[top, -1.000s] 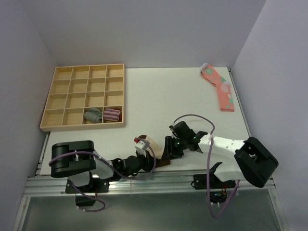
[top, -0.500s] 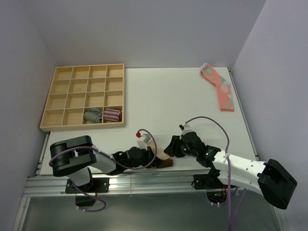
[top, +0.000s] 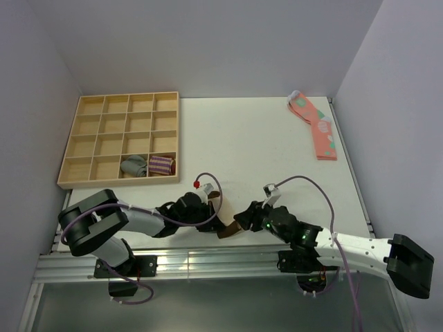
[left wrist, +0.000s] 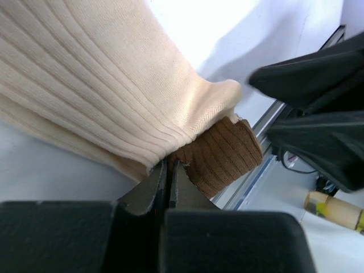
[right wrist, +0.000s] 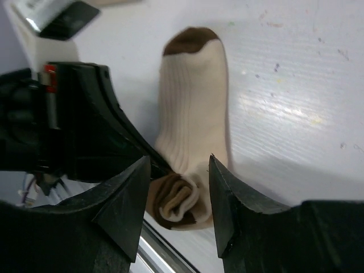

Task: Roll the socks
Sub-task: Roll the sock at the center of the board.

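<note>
The beige socks (right wrist: 193, 96) lie flat near the table's near edge, with the dark brown toe pointing away. The cuff end is rolled into a small coil (right wrist: 181, 200). In the top view a beige stretch and a brown bit of the socks (top: 229, 230) show between the arms. My left gripper (left wrist: 169, 166) is shut on the socks where the beige fabric meets the brown cuff (left wrist: 224, 151); it also shows in the top view (top: 212, 219). My right gripper (right wrist: 180, 160) is open, its jaws standing on either side of the coil and just above it; it also shows in the top view (top: 243, 221).
A wooden compartment tray (top: 118, 183) stands at the back left, holding a grey sock roll (top: 135, 166) and a purple-striped one (top: 161, 165). Pink socks with green spots (top: 318, 128) lie at the back right. The metal rail (top: 208, 256) runs along the near edge, just beside the coil.
My right arm has swung down toward the near edge, and its gripper now points at the cuff end from the right. My left gripper has turned and shifted slightly. The socks' beige part is still visible from above.
</note>
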You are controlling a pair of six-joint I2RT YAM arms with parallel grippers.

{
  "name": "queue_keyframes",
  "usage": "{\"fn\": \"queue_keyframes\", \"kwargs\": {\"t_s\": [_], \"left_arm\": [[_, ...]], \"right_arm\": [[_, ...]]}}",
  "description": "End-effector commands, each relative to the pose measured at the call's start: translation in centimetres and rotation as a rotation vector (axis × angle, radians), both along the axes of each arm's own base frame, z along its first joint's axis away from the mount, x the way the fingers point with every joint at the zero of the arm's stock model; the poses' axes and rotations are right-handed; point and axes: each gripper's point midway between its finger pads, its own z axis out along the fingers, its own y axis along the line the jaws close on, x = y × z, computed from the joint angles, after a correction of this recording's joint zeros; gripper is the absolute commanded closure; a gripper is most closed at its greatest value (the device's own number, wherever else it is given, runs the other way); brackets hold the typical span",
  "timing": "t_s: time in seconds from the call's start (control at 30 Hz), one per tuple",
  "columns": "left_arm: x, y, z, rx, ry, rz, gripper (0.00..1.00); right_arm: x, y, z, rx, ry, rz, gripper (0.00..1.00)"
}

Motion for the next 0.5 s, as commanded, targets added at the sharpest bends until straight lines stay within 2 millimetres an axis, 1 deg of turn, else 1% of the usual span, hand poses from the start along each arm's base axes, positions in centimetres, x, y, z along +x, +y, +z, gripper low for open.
{"fn": "queue_keyframes", "kwargs": {"t_s": [0.0,0.03,0.07,0.1,0.2,0.23,0.33,0.47], "left_arm": [[-2.9,6.6,-6.2,0.334,0.111,-0.061,1.0],[-2.8,6.5,-6.3,0.342,0.111,-0.065,1.0],[-2.5,6.1,-6.0,0.34,0.102,-0.074,1.0],[-2.6,5.8,-5.8,0.33,0.102,-0.093,1.0],[-2.0,4.7,-5.1,0.307,0.079,-0.116,1.0],[-1.8,4.3,-4.7,0.298,0.073,-0.124,1.0],[-1.5,3.5,-4.2,0.286,0.054,-0.146,1.0],[-1.2,2.7,-3.8,0.274,0.045,-0.167,1.0]], "right_arm": [[1.1,0.0,2.3,0.099,-0.085,-0.062,0.47],[1.0,0.1,2.6,0.109,-0.094,-0.054,0.47],[1.0,-0.2,2.4,0.101,-0.096,-0.067,0.47],[1.0,-0.3,2.3,0.097,-0.093,-0.072,0.47],[0.6,0.2,3.4,0.141,-0.112,-0.052,0.47],[0.1,-0.1,2.4,0.133,-0.106,-0.037,0.46],[-0.1,0.0,2.2,0.134,-0.102,-0.026,0.46],[-0.6,0.1,1.3,0.124,-0.072,-0.015,0.47]]}}
